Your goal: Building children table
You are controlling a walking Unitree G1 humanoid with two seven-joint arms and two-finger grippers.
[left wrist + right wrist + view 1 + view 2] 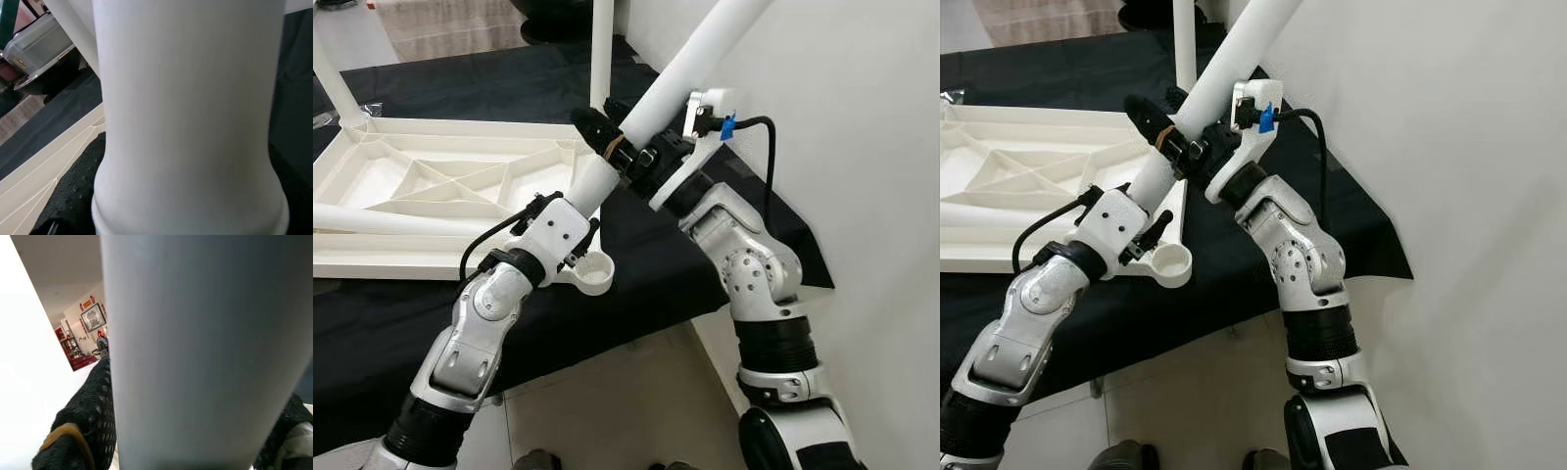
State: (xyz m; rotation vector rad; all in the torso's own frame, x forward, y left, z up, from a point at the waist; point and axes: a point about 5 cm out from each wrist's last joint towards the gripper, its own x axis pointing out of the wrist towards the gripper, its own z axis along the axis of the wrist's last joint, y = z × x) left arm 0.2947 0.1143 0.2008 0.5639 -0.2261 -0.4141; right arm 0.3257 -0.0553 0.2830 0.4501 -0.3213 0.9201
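Head eyes look down; wrist cameras (very close) face the leg (705,49).

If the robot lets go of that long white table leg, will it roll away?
Probably: the table leg is a smooth round tube, so it likely rolls and slips. It looks stiff and fairly light. Both grippers, left gripper and right gripper, clamp it.

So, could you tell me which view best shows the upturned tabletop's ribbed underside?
The left eye view: the tabletop lies there with most of its ribs showing. The right eye view crops it at the edge; the left wrist view catches a strip beside the leg.
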